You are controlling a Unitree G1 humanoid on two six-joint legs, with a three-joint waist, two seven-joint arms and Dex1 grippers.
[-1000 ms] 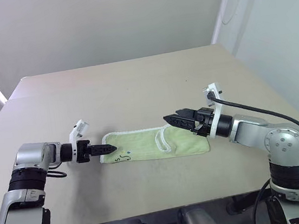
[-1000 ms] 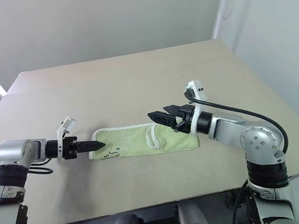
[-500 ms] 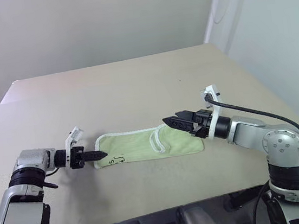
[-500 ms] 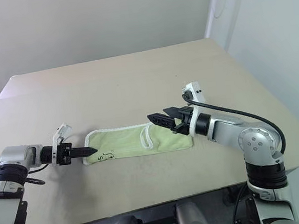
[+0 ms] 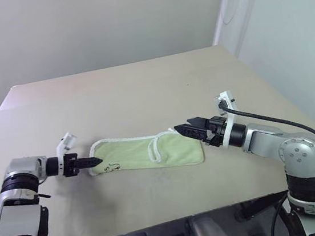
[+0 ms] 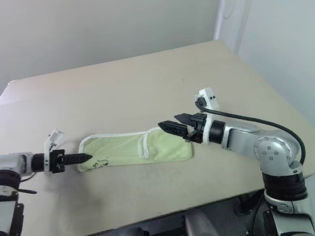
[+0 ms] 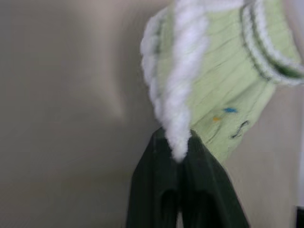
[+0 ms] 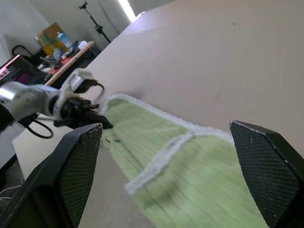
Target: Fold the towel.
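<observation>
The towel [image 5: 133, 154] lies as a long light-green strip with white scalloped edging across the near part of the table. A small black squiggle [image 5: 113, 167] marks its left end. My left gripper [image 5: 96, 160] is at that left end, shut on the towel's white edging [image 7: 183, 95], which is pinched between the black fingers [image 7: 156, 190]. My right gripper [image 5: 183, 130] hovers open just above the towel's right end, with wide-spread fingers [image 8: 80, 166] and nothing between them. The right wrist view looks along the towel [image 8: 190, 175] toward the left gripper [image 8: 92, 121].
The tan table [image 5: 143, 91] extends far behind the towel. Its front edge runs close below both arms, and its right edge is near the pale wall. A cluttered desk [image 8: 52, 42] stands beyond the table's left side.
My left gripper has shut on the towel's left edge and drawn back to the left, sliding the towel that way. The right gripper stayed put. The head camera has also shifted.
</observation>
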